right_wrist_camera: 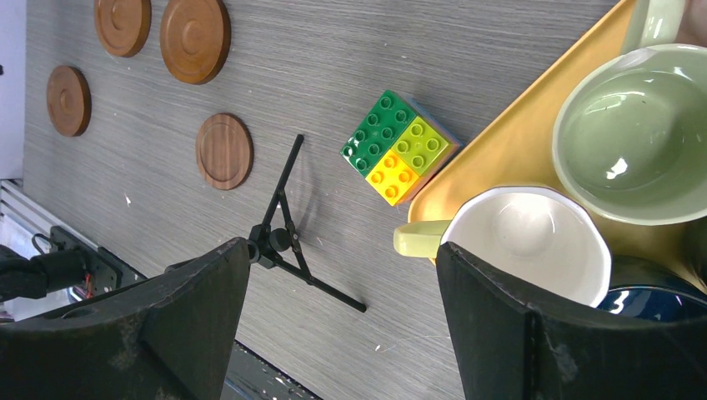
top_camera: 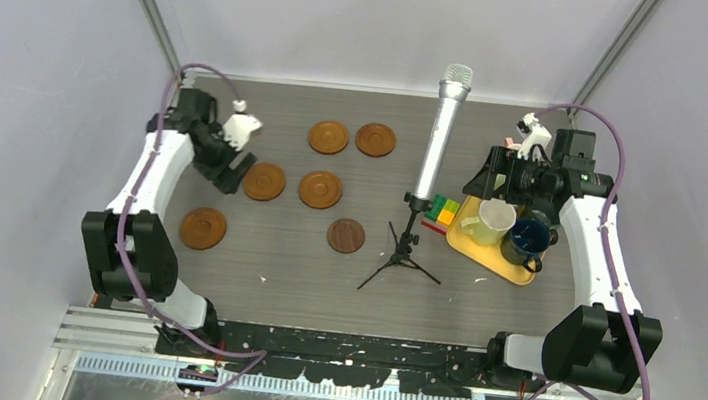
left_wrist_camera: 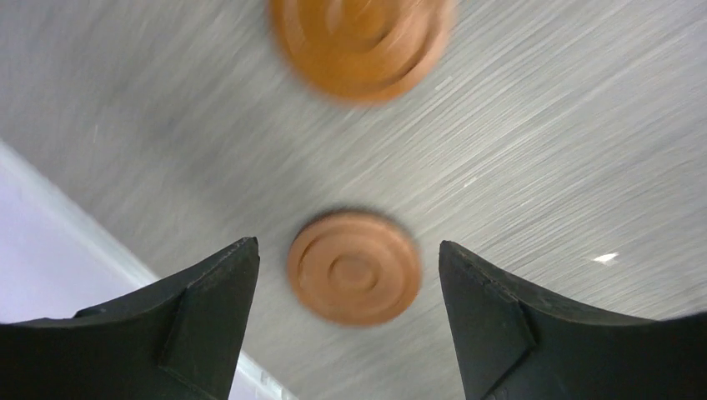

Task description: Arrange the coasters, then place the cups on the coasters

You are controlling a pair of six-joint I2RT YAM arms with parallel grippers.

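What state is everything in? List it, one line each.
Coasters: six, flat, bare.
Cream-yellow cup: upright on tray, empty.
Pale green cup: upright on tray, empty.
Dark blue cup: upright on tray.
Microphone: standing on tripod.
Left fingers: open above a coaster.
Right fingers: open, by tray.

Top external: fixed high behind the arm bases [top_camera: 514,351], looking steeply down. Far view, whole worktop [top_camera: 280,282] in frame.

Left wrist: well above the worktop, facing down between the fingers of the left hand [left_wrist_camera: 343,246] onto one orange-brown coaster [left_wrist_camera: 354,267]. Picture blurred.

Right wrist: higher, looking out between the fingers of the right hand [right_wrist_camera: 342,246] over the yellow tray [right_wrist_camera: 500,158], microphone tripod [right_wrist_camera: 288,242] and dark brown coaster [right_wrist_camera: 223,151].

Overlap: those three also show in the top view.
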